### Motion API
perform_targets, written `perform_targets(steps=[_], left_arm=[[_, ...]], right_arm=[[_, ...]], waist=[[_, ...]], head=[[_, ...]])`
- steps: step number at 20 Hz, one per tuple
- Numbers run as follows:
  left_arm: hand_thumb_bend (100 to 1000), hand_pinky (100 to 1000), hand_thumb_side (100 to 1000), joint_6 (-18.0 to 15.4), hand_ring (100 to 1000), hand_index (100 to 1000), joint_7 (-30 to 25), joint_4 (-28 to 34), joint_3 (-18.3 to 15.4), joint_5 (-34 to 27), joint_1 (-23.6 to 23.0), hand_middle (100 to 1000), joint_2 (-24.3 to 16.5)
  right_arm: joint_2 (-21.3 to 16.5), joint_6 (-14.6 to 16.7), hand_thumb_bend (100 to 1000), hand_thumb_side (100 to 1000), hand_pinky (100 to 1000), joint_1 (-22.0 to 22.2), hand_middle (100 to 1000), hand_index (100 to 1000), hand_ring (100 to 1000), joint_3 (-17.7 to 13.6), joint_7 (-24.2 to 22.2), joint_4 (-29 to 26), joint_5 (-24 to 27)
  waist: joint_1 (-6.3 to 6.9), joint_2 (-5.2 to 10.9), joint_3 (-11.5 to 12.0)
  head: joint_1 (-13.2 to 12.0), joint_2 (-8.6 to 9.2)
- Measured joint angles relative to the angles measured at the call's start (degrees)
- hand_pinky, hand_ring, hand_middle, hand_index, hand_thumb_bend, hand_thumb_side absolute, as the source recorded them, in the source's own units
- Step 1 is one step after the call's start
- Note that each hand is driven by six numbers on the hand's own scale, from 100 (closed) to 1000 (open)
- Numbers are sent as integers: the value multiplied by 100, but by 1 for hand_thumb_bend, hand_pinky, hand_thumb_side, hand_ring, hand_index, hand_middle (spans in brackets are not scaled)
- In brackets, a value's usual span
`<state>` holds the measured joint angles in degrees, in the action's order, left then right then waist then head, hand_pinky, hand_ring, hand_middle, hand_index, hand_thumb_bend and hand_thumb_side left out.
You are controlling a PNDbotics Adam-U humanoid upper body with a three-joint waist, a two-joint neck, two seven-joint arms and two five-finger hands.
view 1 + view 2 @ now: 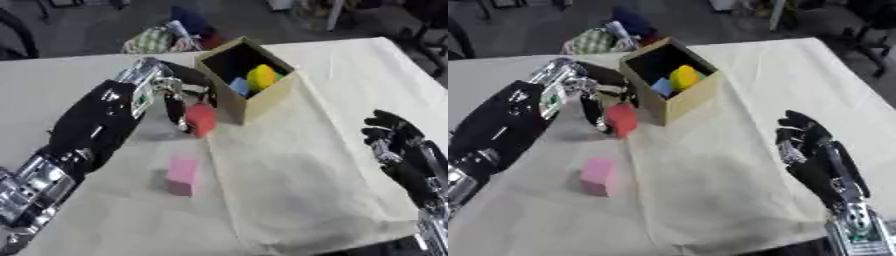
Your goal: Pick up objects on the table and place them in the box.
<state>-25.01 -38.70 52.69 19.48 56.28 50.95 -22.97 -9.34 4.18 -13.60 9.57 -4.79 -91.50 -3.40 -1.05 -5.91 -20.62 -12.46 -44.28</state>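
A red block [202, 119] hangs just left of the open cardboard box [262, 97], pinched between the fingers of my left hand [171, 95], which reaches in from the lower left. Inside the box lie a yellow object [261, 76] and a blue one [240, 86]. A pink block [182, 175] stands on the table in front of the left arm. My right hand [805, 142] rests open at the right side, fingers up, away from everything.
A cream cloth [306, 165] covers the table, with a fold running from the box toward the front edge. Beyond the table's far edge sits a pile of checked fabric and dark things [166, 37].
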Motion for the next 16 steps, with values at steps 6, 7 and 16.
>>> perform_targets(steps=[6, 7, 16], left_arm=[[414, 639, 100, -132, 542, 622, 136, 316, -152, -64, 0, 519, -128], [410, 640, 100, -117, 544, 624, 127, 442, -184, -113, 0, 521, -189], [426, 652, 100, 362, 563, 651, 344, 1132, -606, -252, 415, 537, -441]], right_arm=[[0, -4, 100, 429, 779, 0, 774, 880, 788, -1, -3, 1, 0], [0, -4, 100, 430, 779, 0, 774, 880, 787, -2, -3, 1, 0], [0, -8, 100, 430, 778, 4, 774, 880, 787, -2, -7, 3, 0]], waist=[[0, 0, 28], [0, 0, 32], [0, 0, 53]], head=[[2, 0], [4, 0], [44, 0]])
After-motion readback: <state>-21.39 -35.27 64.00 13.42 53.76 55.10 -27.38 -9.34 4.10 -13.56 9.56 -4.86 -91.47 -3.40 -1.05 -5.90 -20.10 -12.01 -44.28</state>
